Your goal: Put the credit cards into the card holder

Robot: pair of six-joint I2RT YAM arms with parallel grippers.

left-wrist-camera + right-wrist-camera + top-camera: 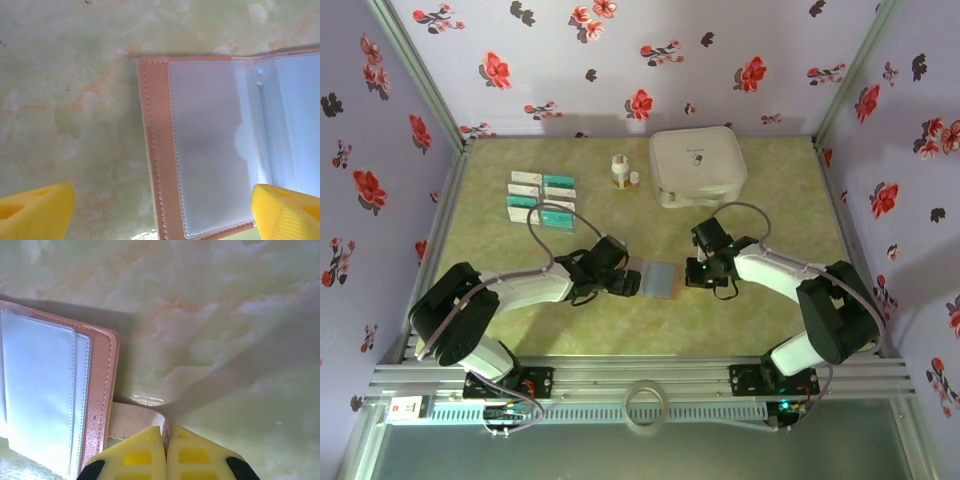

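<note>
Card holder (pixel 662 279) lies open & flat abt mid-table (pixel 800 215), somewhat nearer the near edge, btwn the two grippers.

L gripper (pixel 628 283) sits just at holder's left edge, jaws released wide, gripping nothing. In the left wrist view one yellow finger (pixel 35 212) is over bare table and the other over the clear sleeves, w/ the holder's stitched brown border btwn them.

R gripper (pixel 692 274) is at holder's right edge, jaws clenched, tips pressed together. In the right wrist view the tips meet at the end of a beige elastic strap (pixel 132 419) that comes off the holder's right border. Can't tell if the strap is nipped btwn them or just lies under them.

Credit cards (pixel 542 199), white & teal, lie in two columns toward the far-left corner, well apart from holder & both grippers.

White zip case (pixel 697 166) sits at the far edge, right of ctr. A small bottle (pixel 619 170) stands upright near its left side. Tape roll (pixel 644 405) lies on the frame rail past the near edge, btwn the arm bases.
</note>
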